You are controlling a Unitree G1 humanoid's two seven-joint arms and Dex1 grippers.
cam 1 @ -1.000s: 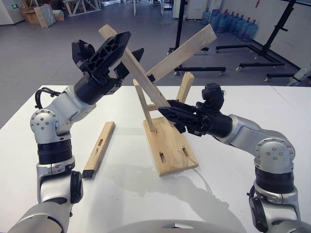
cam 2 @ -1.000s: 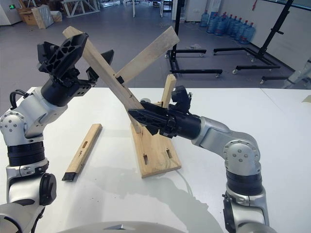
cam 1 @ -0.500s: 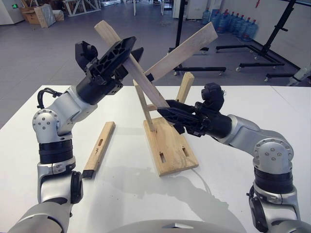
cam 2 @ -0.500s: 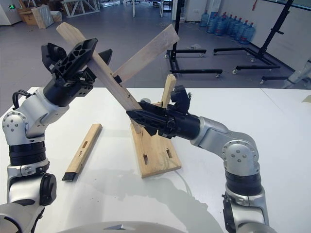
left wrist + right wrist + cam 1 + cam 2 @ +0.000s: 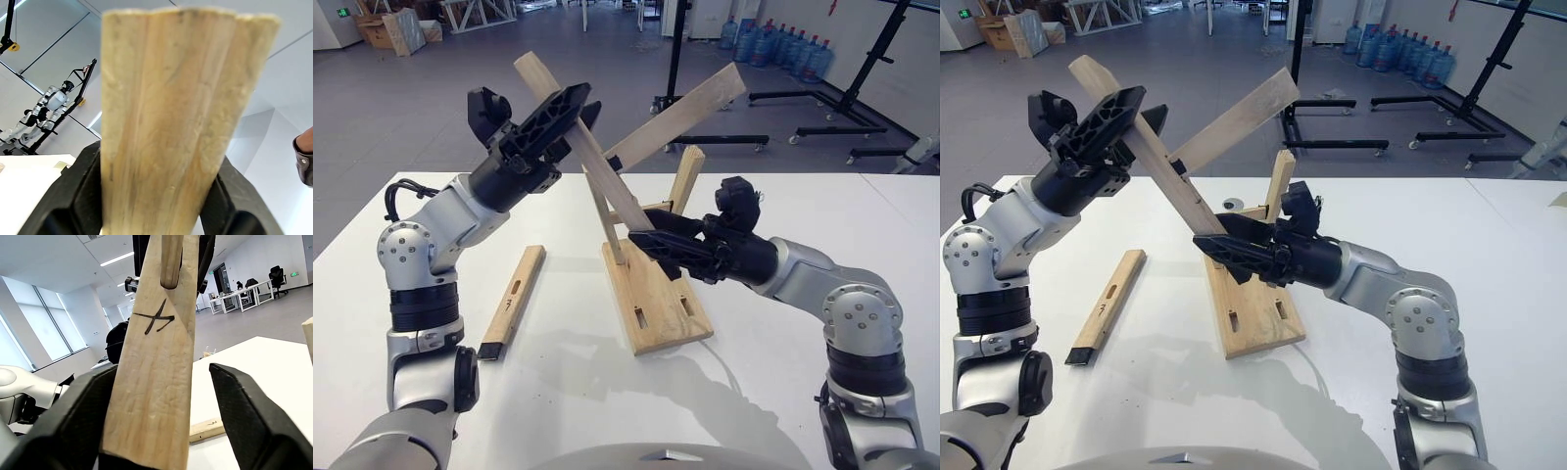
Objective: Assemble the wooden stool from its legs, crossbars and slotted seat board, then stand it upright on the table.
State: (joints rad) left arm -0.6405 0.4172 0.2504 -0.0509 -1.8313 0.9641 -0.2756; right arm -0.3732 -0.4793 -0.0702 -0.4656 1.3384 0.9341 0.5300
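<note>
Stiff, light wooden leg (image 5: pixel 609 176): left gripper (image 5: pixel 574 106) clamps its top, right gripper (image 5: pixel 642 229) at its foot, closure unclear; grip near ends.

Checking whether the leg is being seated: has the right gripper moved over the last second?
Yes, slightly: the right gripper has sunk lower, closer to the seat board, which has stayed put.

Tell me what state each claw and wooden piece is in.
Left claw, shut on the raised leg.
Right claw, open around that leg's lower end.
Raised leg, tilted, in the air.
Slanting piece, stuck into the raised leg, pointing upward.
Seat board, flat on the table, standing legs on it.
Loose piece, lying flat on the table.
</note>
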